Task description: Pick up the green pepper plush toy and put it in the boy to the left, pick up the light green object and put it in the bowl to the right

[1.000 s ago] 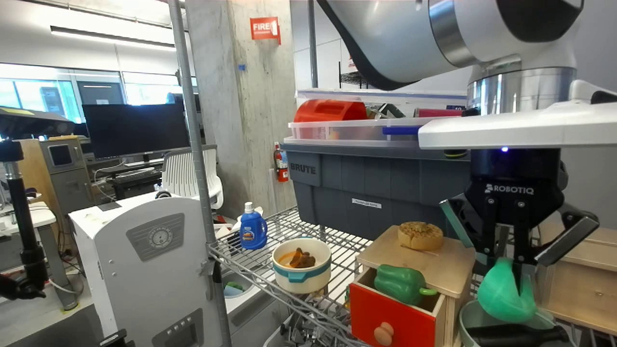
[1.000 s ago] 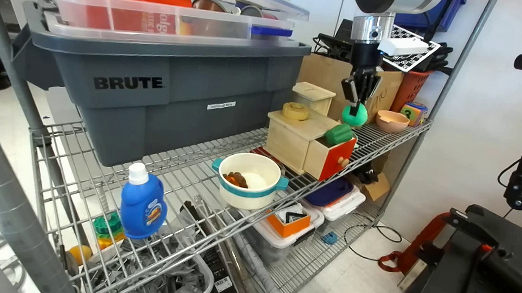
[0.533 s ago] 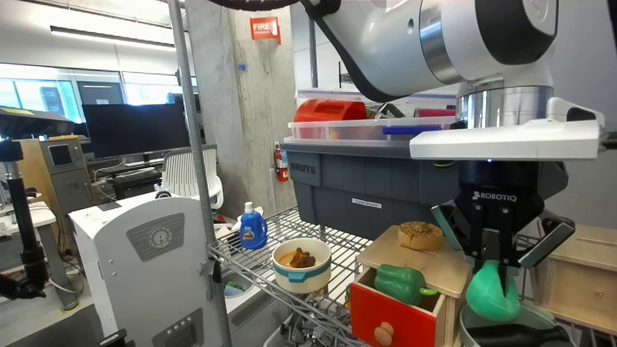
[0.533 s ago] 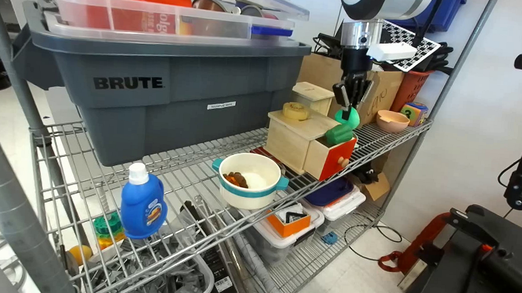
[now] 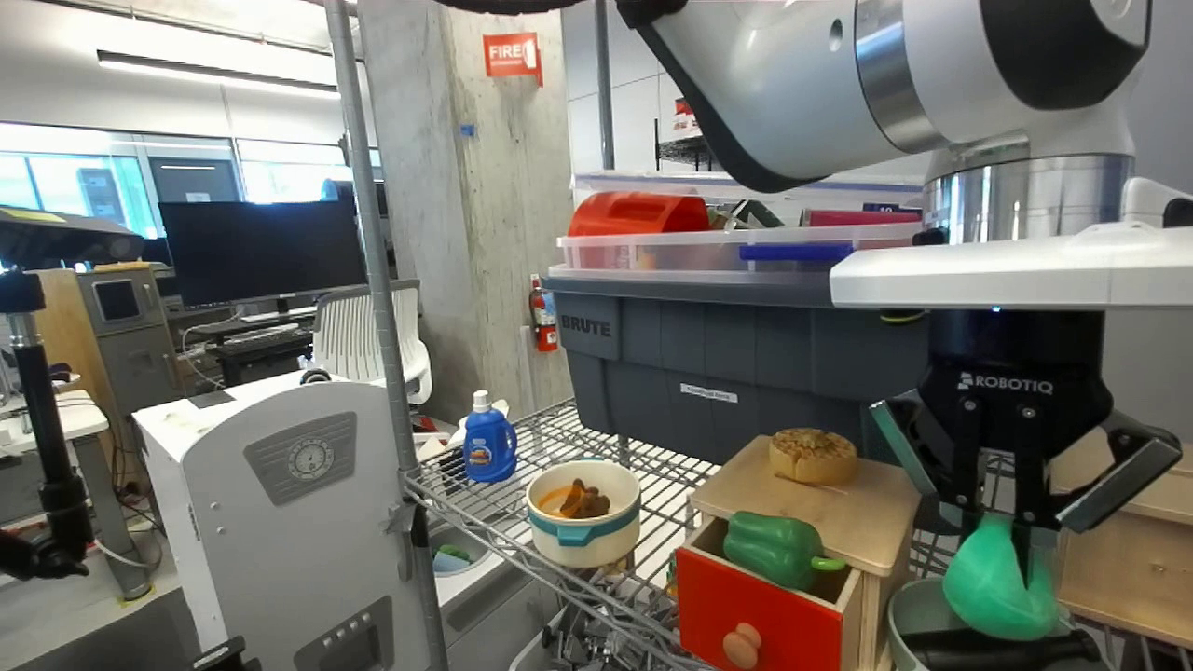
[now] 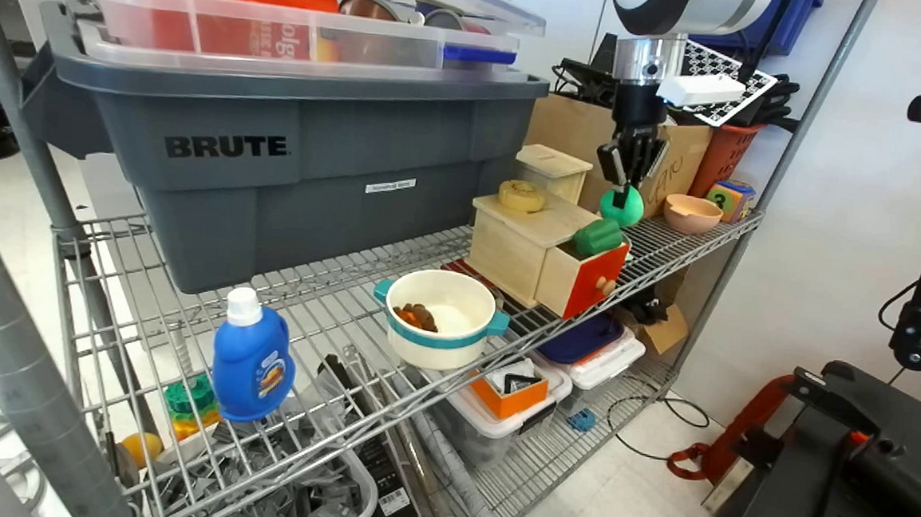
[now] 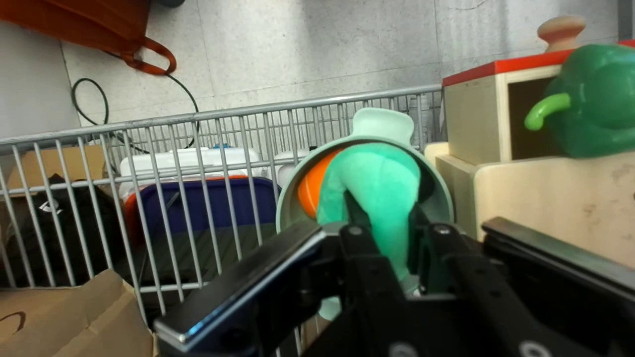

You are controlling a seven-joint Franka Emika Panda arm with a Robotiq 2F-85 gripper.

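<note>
While the gripper pinches the light green object over the grey-green bowl | pepper plush lies in open drawer

The wooden drawer box stands just beside the grey-green bowl, blocking that side. Opposite, open wire shelf leaves room.

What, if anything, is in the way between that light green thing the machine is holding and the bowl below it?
Nothing visible. The gripper holds the light green object over the grey-green bowl; an orange thing and a black object lie inside, so it may land on them.
</note>
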